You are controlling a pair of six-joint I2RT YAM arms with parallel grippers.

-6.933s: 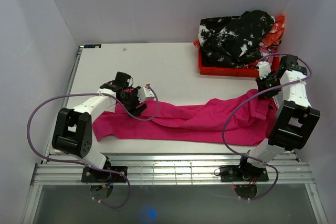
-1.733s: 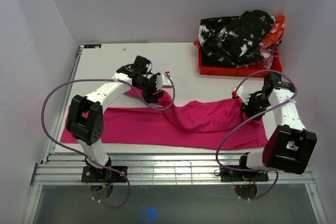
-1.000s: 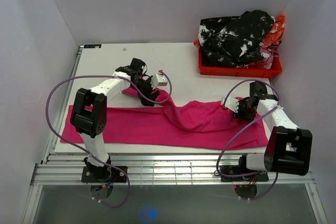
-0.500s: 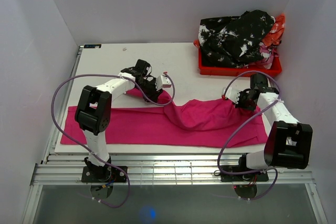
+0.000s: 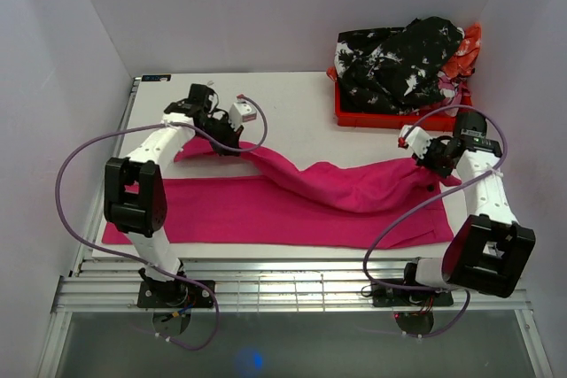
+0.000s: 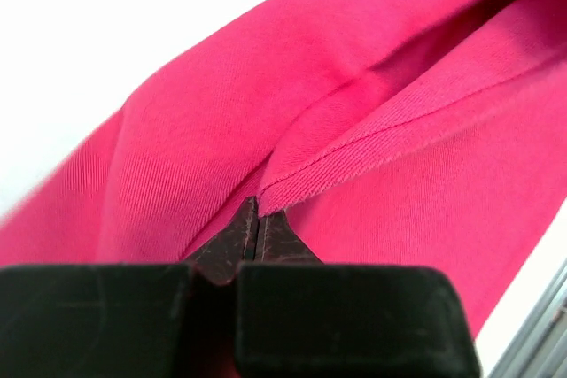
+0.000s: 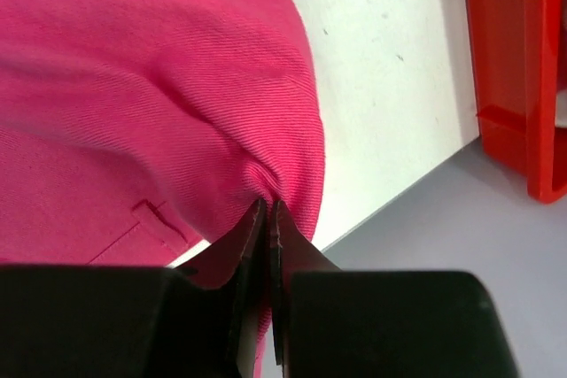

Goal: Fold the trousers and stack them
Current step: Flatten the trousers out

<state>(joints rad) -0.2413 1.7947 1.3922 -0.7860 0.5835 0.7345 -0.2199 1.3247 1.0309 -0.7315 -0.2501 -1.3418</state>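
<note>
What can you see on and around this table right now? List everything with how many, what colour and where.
trousers: one pair, bright pink, spread across the near half of the table, one fold stretched between the grippers
crate: one, red, far right corner
clothes: one heap, black with white print plus some orange-red cloth, in the crate
table: one, white
cables: two, purple, one looping off each arm
arms: two, white and black, bases at the near edge
left gripper: one, black, shut on the trousers
right gripper: one, black, shut on the trousers, near the crate
</note>
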